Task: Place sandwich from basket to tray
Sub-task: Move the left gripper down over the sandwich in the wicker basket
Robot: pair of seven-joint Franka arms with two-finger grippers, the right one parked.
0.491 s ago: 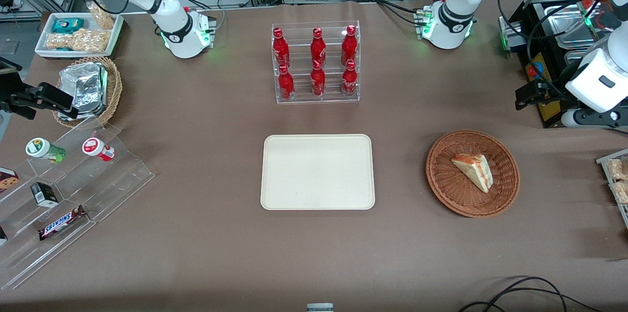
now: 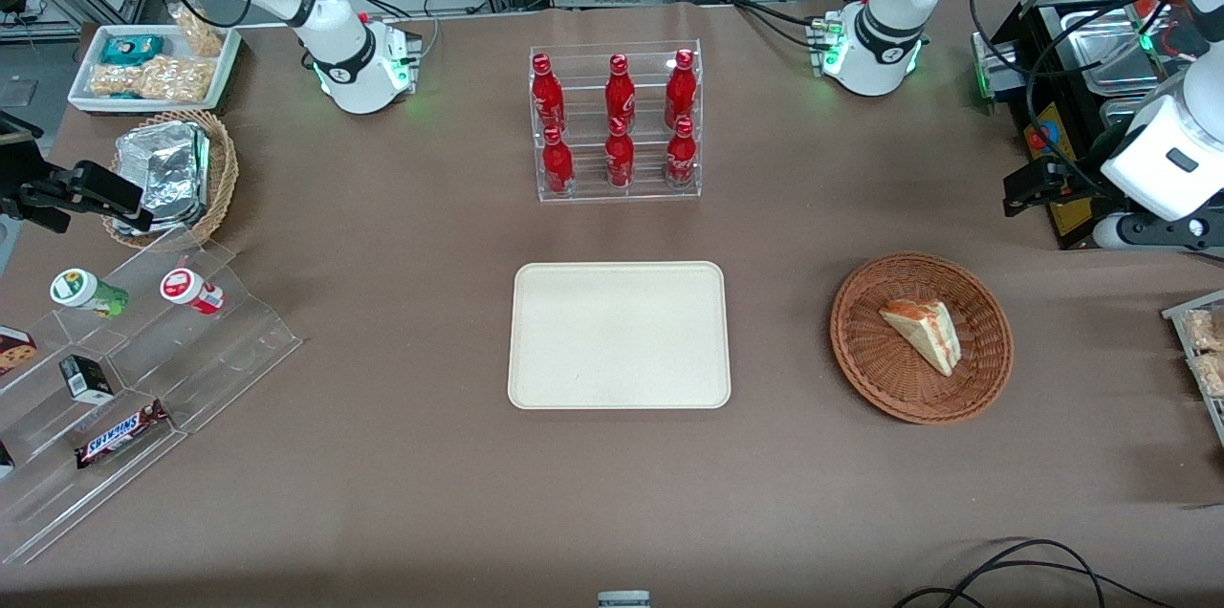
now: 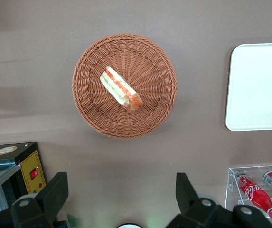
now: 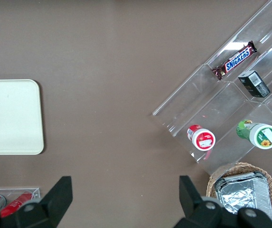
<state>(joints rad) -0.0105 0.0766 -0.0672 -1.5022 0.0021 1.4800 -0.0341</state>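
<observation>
From the front I see the sandwich point(image 2: 923, 334) lying in the basket point(image 2: 861, 345), well apart from the bare tray point(image 2: 619, 336) at the table's centre. My wrist camera adds what that view misses: the sandwich's red and green filling edge, and my gripper point(image 3: 121, 202) held high above the table near the basket, fingers point(image 3: 55, 194) spread wide, gripping nothing.

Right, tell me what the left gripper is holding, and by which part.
Nothing. The gripper is open and empty, up above the table; the sandwich lies untouched in the basket.
</observation>
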